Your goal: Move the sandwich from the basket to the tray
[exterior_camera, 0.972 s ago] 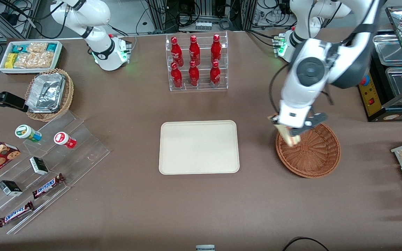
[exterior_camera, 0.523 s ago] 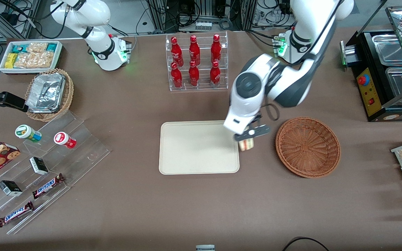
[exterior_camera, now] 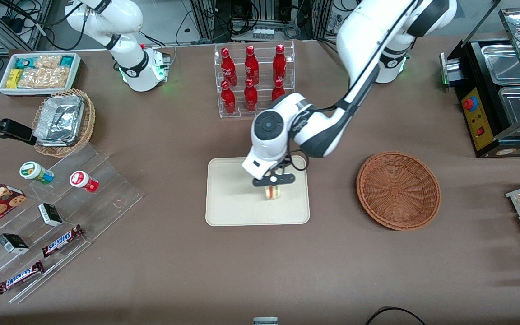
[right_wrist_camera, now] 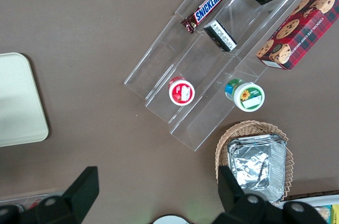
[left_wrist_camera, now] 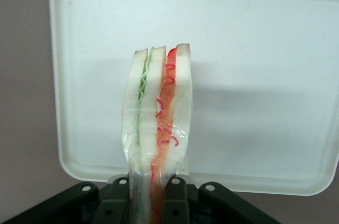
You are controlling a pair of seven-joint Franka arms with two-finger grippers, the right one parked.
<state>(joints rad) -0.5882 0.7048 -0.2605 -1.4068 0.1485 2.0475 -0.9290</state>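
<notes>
Gripper (exterior_camera: pixel 272 186) over tray (exterior_camera: pixel 228 212), sandwich (exterior_camera: pixel 272 192) pinched upright between its fingers.

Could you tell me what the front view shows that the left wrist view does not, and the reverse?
Only the front view shows the empty basket, the working arm reaching over the table, and the rack of red bottles. Only the left wrist view shows the sandwich's green and red filling layers up close, and the fingers pinching it. Both show the gripper holding the sandwich above the tray.
</notes>
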